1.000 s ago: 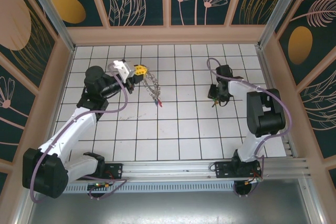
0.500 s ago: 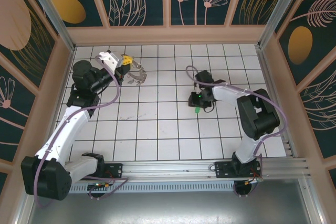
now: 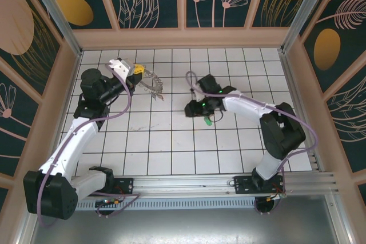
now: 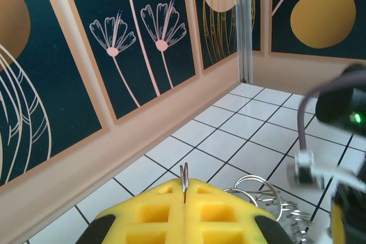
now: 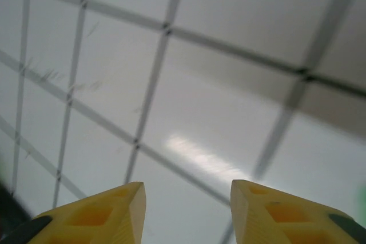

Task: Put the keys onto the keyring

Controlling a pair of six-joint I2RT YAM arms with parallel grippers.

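Arms: two – left arm [image 3: 77, 138], right arm [image 3: 251, 106].
Grippers: two, one per arm – left gripper [image 3: 139, 72], right gripper [image 3: 190, 109]. Yellow fingers [image 5: 97, 215]: two per gripper.
Keyring [image 3: 151, 84]: one. Small loops on it in left wrist view too tangled to count.
Keys: two discernible in top view. One green key [image 3: 207, 121]; one red key [image 3: 162, 97], too small to confirm.
Purple cables [image 3: 114, 115]: two, one per arm.
Tiled table [image 3: 171, 141]: one.

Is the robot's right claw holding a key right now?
No, the right gripper is open, its yellow fingers apart with bare white table between them.
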